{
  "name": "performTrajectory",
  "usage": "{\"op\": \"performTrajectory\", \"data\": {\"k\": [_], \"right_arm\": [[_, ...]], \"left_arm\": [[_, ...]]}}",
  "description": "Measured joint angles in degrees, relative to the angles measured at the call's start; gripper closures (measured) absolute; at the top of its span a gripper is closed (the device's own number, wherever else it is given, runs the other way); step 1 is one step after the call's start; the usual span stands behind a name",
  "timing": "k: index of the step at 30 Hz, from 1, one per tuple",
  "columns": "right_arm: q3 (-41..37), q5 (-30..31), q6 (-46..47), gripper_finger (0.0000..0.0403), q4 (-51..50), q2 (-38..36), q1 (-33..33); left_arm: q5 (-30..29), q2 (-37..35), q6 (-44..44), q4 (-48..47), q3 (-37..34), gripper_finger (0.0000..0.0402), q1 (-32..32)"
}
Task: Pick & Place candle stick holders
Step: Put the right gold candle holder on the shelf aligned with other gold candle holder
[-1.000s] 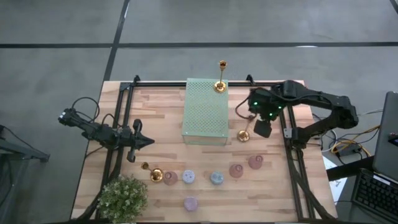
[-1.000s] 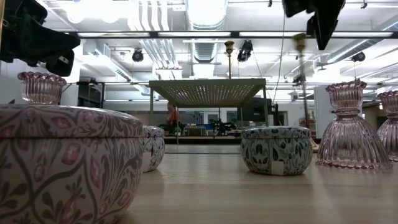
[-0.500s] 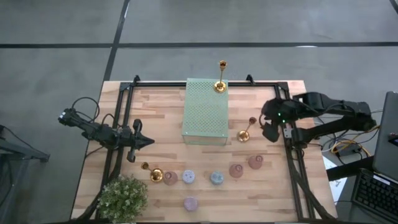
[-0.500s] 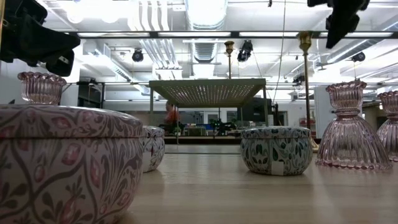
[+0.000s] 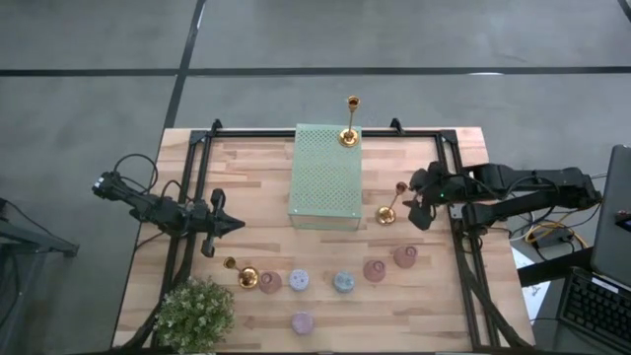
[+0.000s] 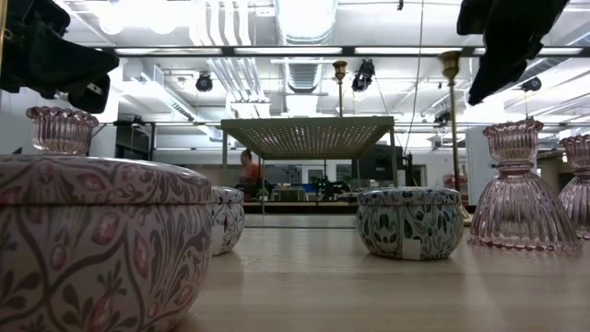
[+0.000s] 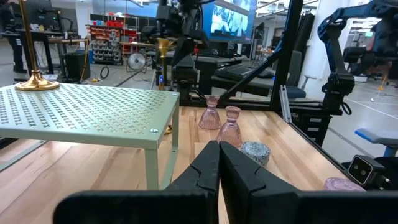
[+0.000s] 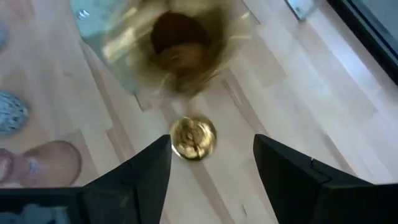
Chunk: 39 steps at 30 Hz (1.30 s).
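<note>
Our right gripper (image 5: 418, 203), fingers spread, sits right of centre just beside the upright gold holder (image 5: 387, 213), lined up to straddle its stem; our left gripper (image 5: 235, 225) waits pressed together at the left

gold holder cup (image 8: 180, 46): blurred in the right wrist view; its stem is hidden behind the cup, and only the round base (image 8: 193, 138) is sharp.
right gripper (image 5: 419, 202): in the low view only a dark shape cut off by the top edge.
left gripper (image 7: 218, 171): shut fingers run out of the left wrist view at the bottom.
patterned tin (image 6: 97, 244): cut off by the left and bottom edges of the low view.
pink glass holder (image 6: 581, 184): cut off at the low view's right edge.
potted plant (image 5: 194, 314): partly cut off by the high view's bottom edge.
person (image 6: 249, 171): too small and blurred to make out.
</note>
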Motion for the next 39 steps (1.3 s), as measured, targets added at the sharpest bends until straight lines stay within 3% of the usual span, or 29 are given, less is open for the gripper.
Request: {"op": "performTrajectory", "data": {"k": [13, 18, 29, 39], "right_arm": [[-4.0, 0.2, -5.1, 0.0193, 12.4, -1.0, 0.0], [-4.1, 0.2, -6.2, 0.0233, 14.5, -1.0, 0.0], [-4.0, 0.2, -8.7, 0.0374, 15.8, -1.0, 0.0], [-3.0, 0.1, -10.8, 0.0370, 21.5, -1.0, 0.0]], "left_arm": [[0.0, 0.0, 0.0, 0.0, 0.0, 0.0390, 0.0], [0.0, 0.0, 0.0, 0.0, 0.0, 0.0390, 0.0], [0.0, 0.0, 0.0, 0.0, 0.0, 0.0390, 0.0], [0.0, 0.0, 0.0, 0.0, 0.0, 0.0390, 0.0]]}}
